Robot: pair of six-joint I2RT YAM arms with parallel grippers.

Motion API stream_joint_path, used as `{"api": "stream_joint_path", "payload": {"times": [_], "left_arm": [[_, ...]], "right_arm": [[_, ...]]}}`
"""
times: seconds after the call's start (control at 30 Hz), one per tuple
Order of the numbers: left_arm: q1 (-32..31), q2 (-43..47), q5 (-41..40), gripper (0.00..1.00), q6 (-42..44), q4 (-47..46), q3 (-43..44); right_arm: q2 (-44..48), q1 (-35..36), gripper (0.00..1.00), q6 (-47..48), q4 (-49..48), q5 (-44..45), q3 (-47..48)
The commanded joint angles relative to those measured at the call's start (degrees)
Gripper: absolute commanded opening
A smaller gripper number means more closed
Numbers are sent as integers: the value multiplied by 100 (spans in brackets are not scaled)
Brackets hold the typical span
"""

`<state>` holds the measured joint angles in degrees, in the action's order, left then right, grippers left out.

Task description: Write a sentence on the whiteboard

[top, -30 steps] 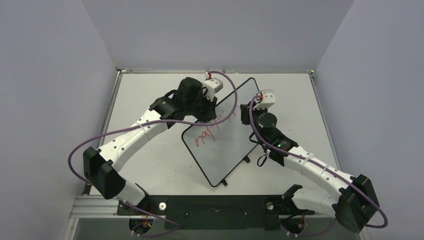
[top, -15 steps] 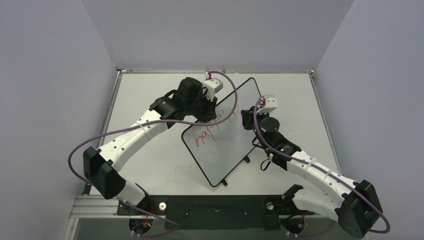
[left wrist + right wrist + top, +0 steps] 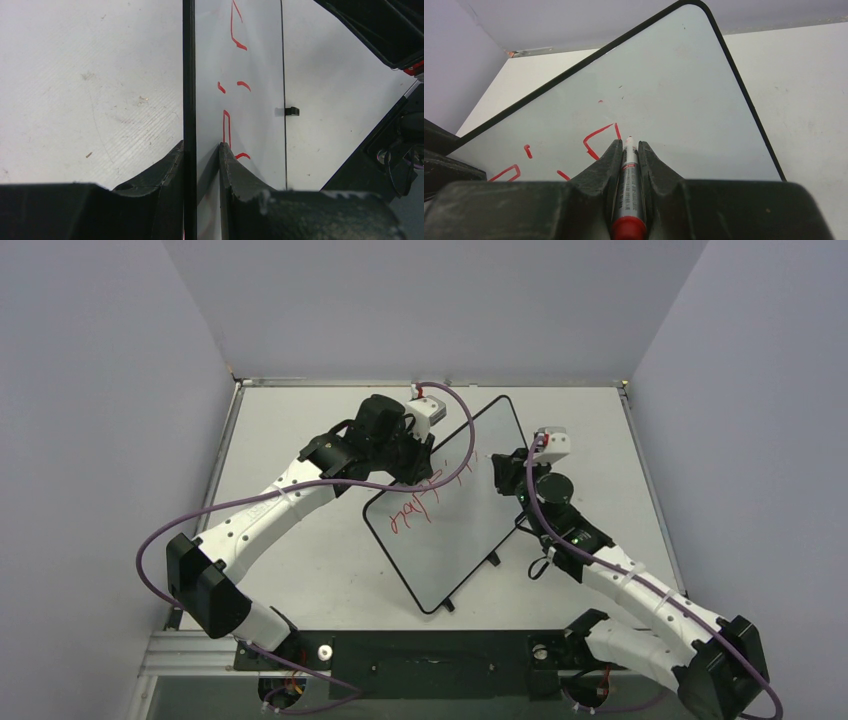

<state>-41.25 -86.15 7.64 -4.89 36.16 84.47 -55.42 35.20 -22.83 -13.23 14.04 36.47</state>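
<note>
The whiteboard (image 3: 455,540) lies tilted on the table, and red lettering (image 3: 412,515) runs in one rough line near its upper left edge. My left gripper (image 3: 420,466) is shut on the board's black rim (image 3: 188,75), one finger on each side (image 3: 201,146). Red strokes (image 3: 226,125) run up the board in the left wrist view. My right gripper (image 3: 500,476) is shut on a red-capped grey marker (image 3: 629,190) over the board's upper right part (image 3: 674,90). The marker's tip points at the board just right of the last red stroke (image 3: 594,140); I cannot tell whether it touches.
Two small black clips (image 3: 492,559) (image 3: 449,607) stick out of the board's lower right edge; one shows in the left wrist view (image 3: 291,111). Grey walls close the table (image 3: 290,560) on three sides. Purple cables loop off both arms.
My right gripper and wrist have moved right across the board with the marker. The left arm and the board have not moved.
</note>
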Motion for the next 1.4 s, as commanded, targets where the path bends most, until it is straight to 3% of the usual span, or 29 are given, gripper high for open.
{"api": "stream_joint_path", "payload": {"times": [0.0, 0.7, 1.37], "left_arm": [[24, 151, -720, 0, 744, -92, 8], [26, 51, -720, 0, 744, -67, 17], [21, 9, -720, 0, 759, -65, 19]], "right_arm": [[-200, -76, 0, -85, -309, -221, 279], [-886, -613, 0, -224, -799, -619, 499], [-1035, -637, 0, -397, -844, -1327, 566]]}}
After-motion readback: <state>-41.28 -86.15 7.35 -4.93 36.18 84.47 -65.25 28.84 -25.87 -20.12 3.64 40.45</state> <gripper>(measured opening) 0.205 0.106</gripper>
